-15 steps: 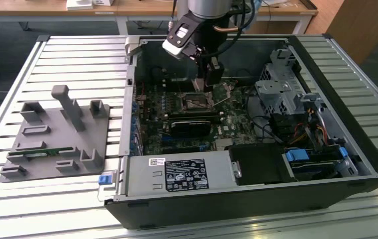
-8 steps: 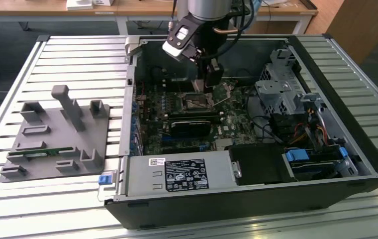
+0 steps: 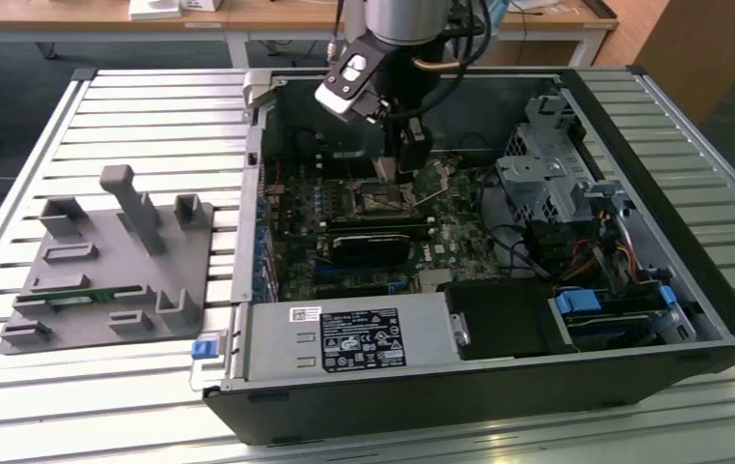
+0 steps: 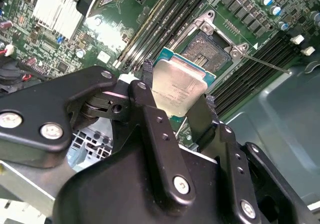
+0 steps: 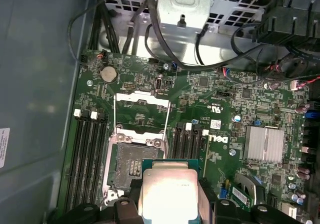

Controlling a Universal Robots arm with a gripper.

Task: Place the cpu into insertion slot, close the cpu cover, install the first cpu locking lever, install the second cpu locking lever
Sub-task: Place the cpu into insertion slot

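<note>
Aloft, the claw [image 4: 178, 84] pinches the cpu [image 5: 168, 191] above the insertion slot [image 5: 131, 165].

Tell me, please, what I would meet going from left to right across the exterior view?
Grey fixture plate → insertion slot → silver drive cage.

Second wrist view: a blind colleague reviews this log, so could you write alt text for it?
The black end effector grips the silvery cpu by two opposite edges, holding it over the uncovered insertion slot on a green motherboard. Long black slots run alongside the socket.
</note>
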